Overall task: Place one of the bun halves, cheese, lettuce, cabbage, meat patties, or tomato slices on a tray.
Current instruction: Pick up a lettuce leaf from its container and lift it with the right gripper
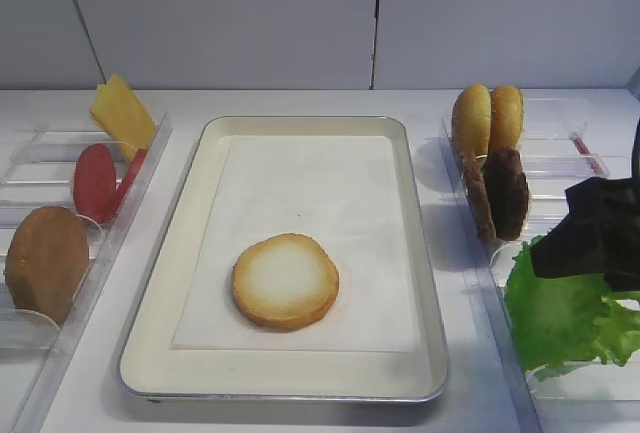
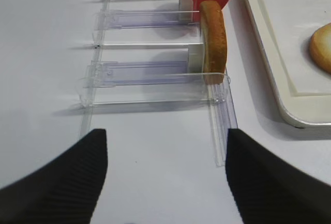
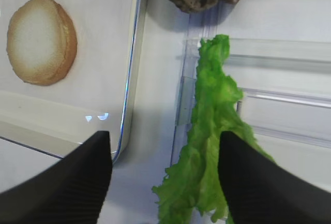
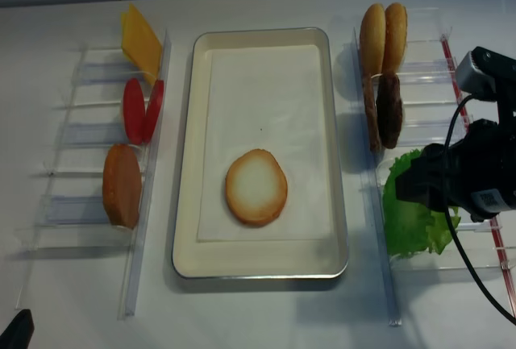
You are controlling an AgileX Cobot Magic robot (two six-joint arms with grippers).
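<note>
A bun half (image 1: 286,280) lies pale face up on the white paper of the silver tray (image 1: 300,125). In the right clear holder lies the bright green frilly lettuce (image 3: 212,131), also seen from above as the lettuce (image 4: 411,212). My right gripper (image 3: 164,136) hangs low over it, open. The leaf runs between the fingers, close against the right finger (image 3: 248,182). My left gripper (image 2: 165,133) is open over bare table, beside the left holder, with nothing between its fingers.
The right holder (image 1: 560,153) carries two upright bun halves (image 1: 487,118) and dark meat patties (image 1: 500,193). The left holder (image 1: 140,183) carries cheese (image 1: 122,111), tomato slices (image 1: 100,181) and a bun half (image 1: 45,261). A black cable (image 4: 468,260) trails from the right arm.
</note>
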